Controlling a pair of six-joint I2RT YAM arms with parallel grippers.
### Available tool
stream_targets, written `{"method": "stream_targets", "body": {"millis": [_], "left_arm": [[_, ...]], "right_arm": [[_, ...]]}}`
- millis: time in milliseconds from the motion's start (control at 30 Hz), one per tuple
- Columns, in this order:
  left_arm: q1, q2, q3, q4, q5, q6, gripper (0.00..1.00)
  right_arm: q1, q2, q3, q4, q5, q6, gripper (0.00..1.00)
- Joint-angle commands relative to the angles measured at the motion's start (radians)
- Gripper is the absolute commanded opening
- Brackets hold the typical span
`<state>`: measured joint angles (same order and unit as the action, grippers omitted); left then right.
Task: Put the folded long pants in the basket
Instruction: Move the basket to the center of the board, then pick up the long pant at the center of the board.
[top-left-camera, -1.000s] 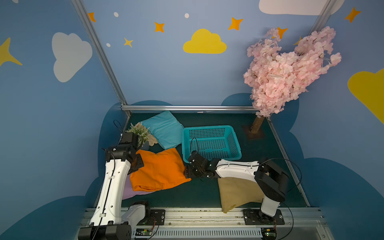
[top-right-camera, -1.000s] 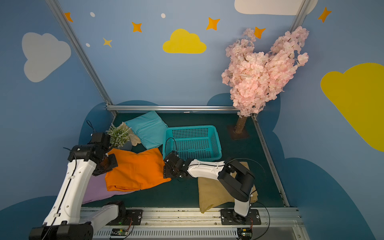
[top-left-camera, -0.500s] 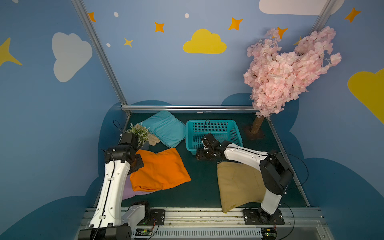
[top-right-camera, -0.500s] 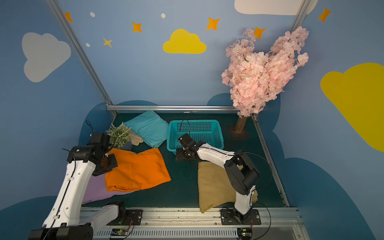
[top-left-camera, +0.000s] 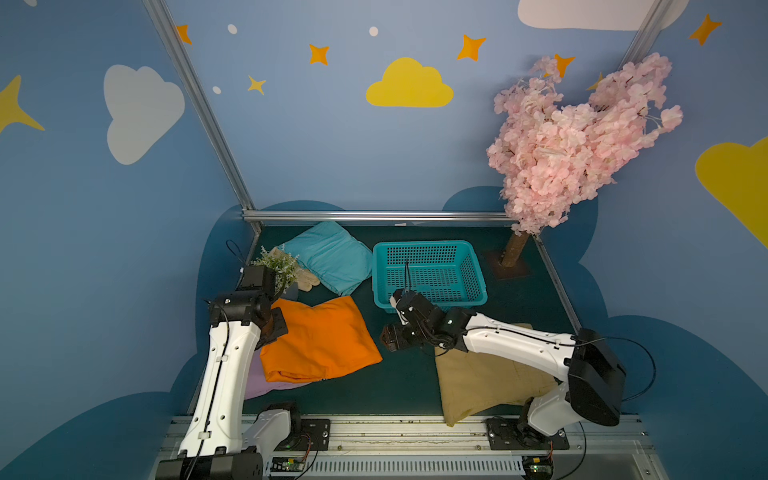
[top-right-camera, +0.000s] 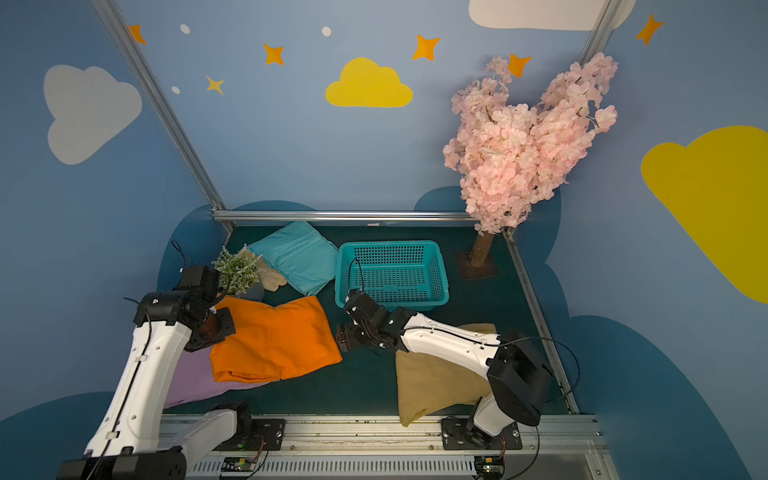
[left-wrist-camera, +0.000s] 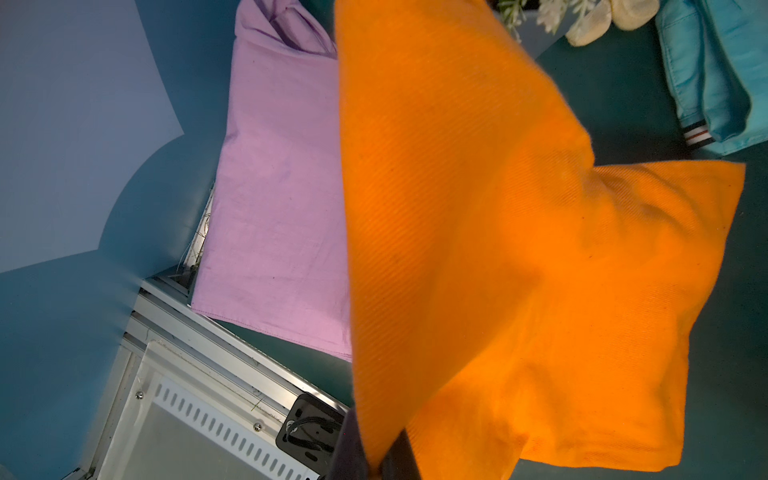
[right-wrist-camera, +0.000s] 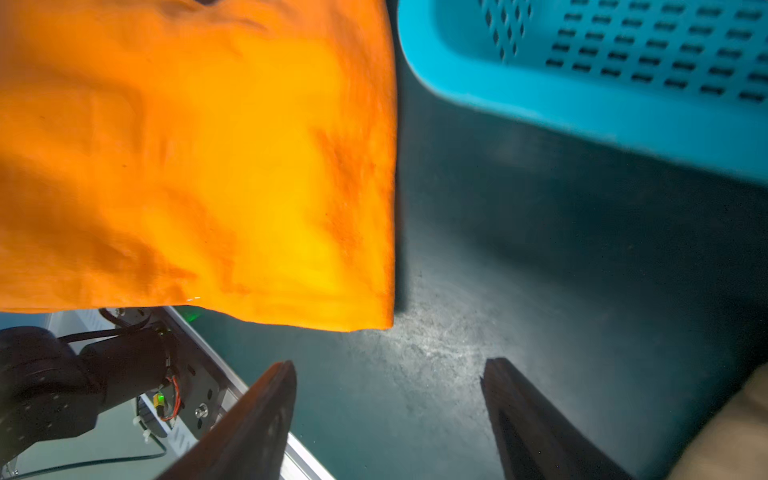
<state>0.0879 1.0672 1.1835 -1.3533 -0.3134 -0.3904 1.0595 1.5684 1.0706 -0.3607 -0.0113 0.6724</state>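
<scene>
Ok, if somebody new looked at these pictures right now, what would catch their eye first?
The pink blossom tree in the back right corner towers over everything. Next come the bright orange pants at front left, one corner pinched in the left end effector, partly covering the lilac pants. The turquoise basket at mid-back holds nothing.

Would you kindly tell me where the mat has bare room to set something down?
Bare: the strip between orange pants and khaki pants, and between basket and tree base. Crowded: the left rear corner, with plant, glove and turquoise pants.
</scene>
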Motion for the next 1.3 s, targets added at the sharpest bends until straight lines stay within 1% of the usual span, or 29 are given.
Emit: {"method": "stream_targets", "body": {"millis": [0,100,233,300,433,533,633,800,900,1033,1133,1267], "left_arm": [[0.002,-0.022,0.013,0.026,-0.036,0.0,0.03],[0.001,-0.026,0.015,0.025,-0.036,0.001,0.03],[-0.004,-0.026,0.015,0.025,-0.036,0.0,0.03],[-0.005,-0.027,0.015,0.025,-0.036,0.0,0.03],[-0.007,-0.032,0.016,0.026,-0.037,-0.001,0.03],[-0.01,-0.029,0.015,0.027,-0.035,0.0,0.03],[-0.011,-0.032,0.013,0.027,-0.035,0.001,0.03],[-0.019,-0.039,0.016,0.025,-0.044,-0.004,0.03],[-0.01,-0.052,0.021,0.012,-0.081,-0.017,0.03],[0.019,-0.07,0.041,0.0,-0.129,-0.028,0.03],[0.023,-0.033,0.038,-0.01,-0.153,-0.04,0.03],[0.028,0.013,0.02,-0.008,-0.138,-0.047,0.03]], "right_arm": [[0.018,0.046,-0.043,0.072,-0.003,0.099,0.77],[0.045,0.087,-0.082,0.159,-0.019,0.179,0.76],[0.072,0.125,-0.149,0.274,-0.011,0.329,0.74],[0.075,0.127,-0.184,0.318,-0.003,0.378,0.74],[0.072,0.127,-0.226,0.364,0.003,0.435,0.74],[0.066,0.164,-0.232,0.425,-0.041,0.474,0.73],[0.057,0.227,-0.228,0.495,-0.117,0.519,0.71],[0.067,0.313,-0.248,0.615,-0.19,0.608,0.69],[0.072,0.344,-0.258,0.666,-0.208,0.64,0.69],[0.08,0.349,-0.256,0.667,-0.208,0.659,0.73],[0.088,0.35,-0.25,0.644,-0.201,0.671,0.76],[0.09,0.372,-0.211,0.624,-0.216,0.667,0.75]]}}
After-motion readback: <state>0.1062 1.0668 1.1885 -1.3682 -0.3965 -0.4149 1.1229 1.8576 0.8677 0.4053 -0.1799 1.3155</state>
